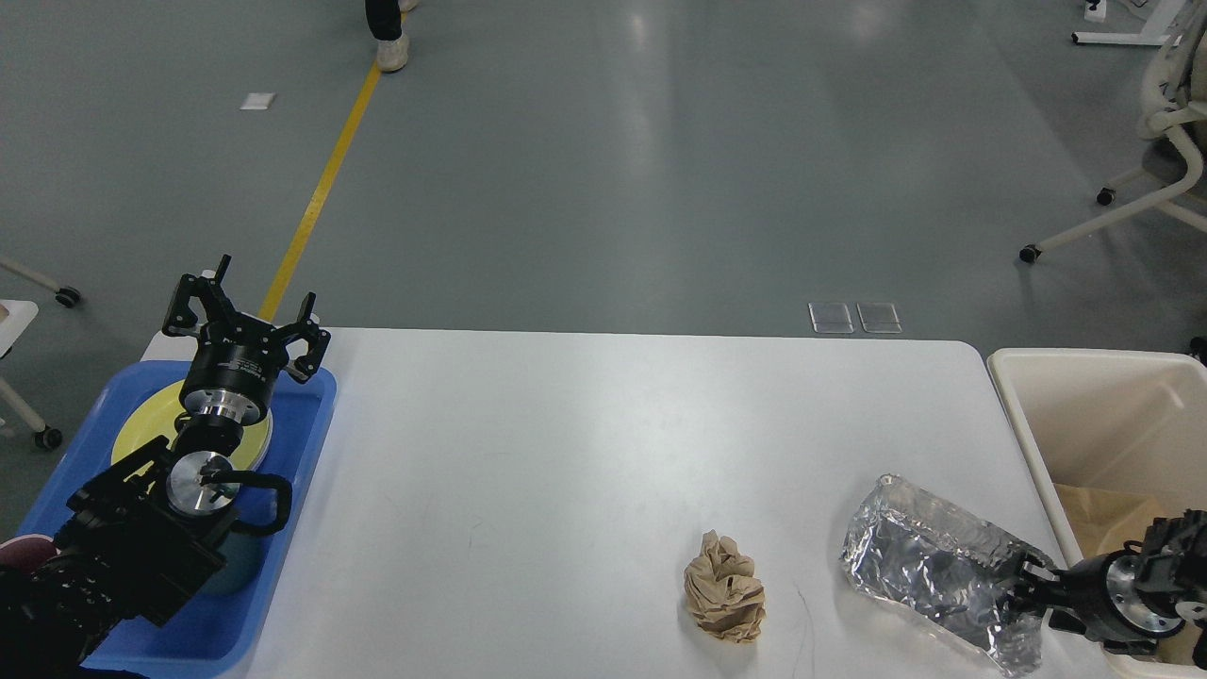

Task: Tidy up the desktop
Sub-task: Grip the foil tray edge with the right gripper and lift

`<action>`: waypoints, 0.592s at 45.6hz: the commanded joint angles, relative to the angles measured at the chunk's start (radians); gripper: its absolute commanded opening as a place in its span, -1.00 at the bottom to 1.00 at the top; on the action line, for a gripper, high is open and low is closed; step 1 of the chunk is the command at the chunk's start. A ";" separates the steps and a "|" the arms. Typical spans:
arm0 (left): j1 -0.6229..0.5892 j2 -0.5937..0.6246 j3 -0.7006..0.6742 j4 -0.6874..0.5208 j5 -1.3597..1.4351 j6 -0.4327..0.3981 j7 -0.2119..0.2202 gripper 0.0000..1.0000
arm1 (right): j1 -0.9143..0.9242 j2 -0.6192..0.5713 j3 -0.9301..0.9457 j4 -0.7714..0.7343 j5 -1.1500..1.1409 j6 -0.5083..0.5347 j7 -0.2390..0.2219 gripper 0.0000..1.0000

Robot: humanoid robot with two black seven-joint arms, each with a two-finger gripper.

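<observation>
The white desktop holds a crumpled brown paper ball near the front and a crinkled silver foil bag at the front right. My right gripper comes in low from the right edge and is shut on the foil bag's right end, which hangs tilted and partly lifted off the table. My left gripper is open and empty, held above the far end of the blue tray at the left.
The blue tray holds a yellow plate and a dark cup partly hidden by my left arm. A cream-white bin with brown paper inside stands off the table's right edge. An office chair stands far right.
</observation>
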 commanded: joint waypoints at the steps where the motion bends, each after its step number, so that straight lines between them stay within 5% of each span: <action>1: 0.000 0.000 0.000 0.000 0.000 0.000 0.000 0.93 | 0.008 -0.009 -0.002 0.006 0.000 0.036 -0.001 -1.00; 15: 0.000 0.000 0.000 0.000 0.000 0.000 0.000 0.93 | 0.054 -0.015 -0.020 0.010 0.000 0.065 -0.001 -1.00; 27: 0.000 0.000 0.000 0.000 0.000 0.000 0.000 0.93 | 0.230 -0.069 -0.083 0.035 -0.002 0.365 -0.001 -1.00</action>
